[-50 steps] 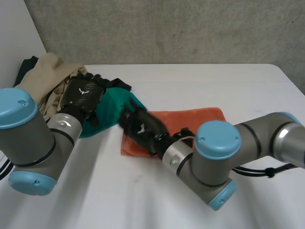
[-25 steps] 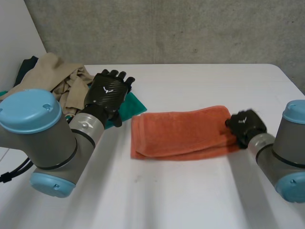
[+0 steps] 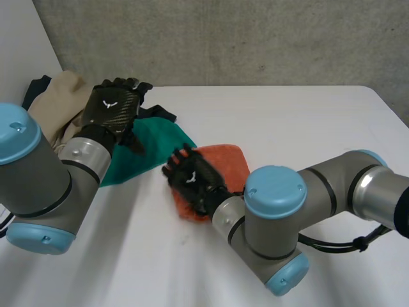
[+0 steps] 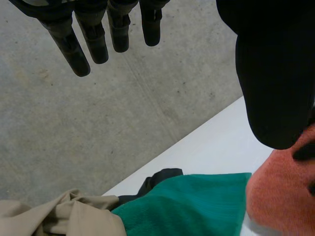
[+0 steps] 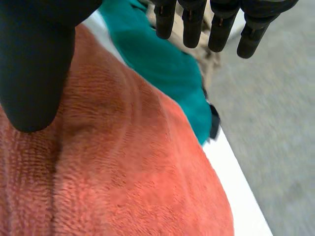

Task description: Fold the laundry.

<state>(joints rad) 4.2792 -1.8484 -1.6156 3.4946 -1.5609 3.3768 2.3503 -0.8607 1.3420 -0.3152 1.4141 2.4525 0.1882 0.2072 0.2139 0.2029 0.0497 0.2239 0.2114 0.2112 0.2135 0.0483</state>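
Well, the orange towel (image 3: 227, 163) lies folded mid-counter (image 3: 287, 115), under my right hand (image 3: 190, 179), the nearer one. Its fingers (image 5: 193, 27) are straight and apart, moving just above the towel's end towards the green cloth (image 3: 160, 144). My left hand (image 3: 114, 112), likewise spread, hovers above that cloth.

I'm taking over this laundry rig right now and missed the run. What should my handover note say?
The left hand is open, fingers straight, raised over the green cloth, holding nothing.
The right hand is open, over the near-left part of the orange towel.
The orange towel lies mid-table and looks folded compact. The green cloth lies beside it, loosely spread. A beige garment and a dark garment are bunched at the far left.
Done: the towel appears folded.
Left: the green cloth, beige garment and dark garment are not yet folded.
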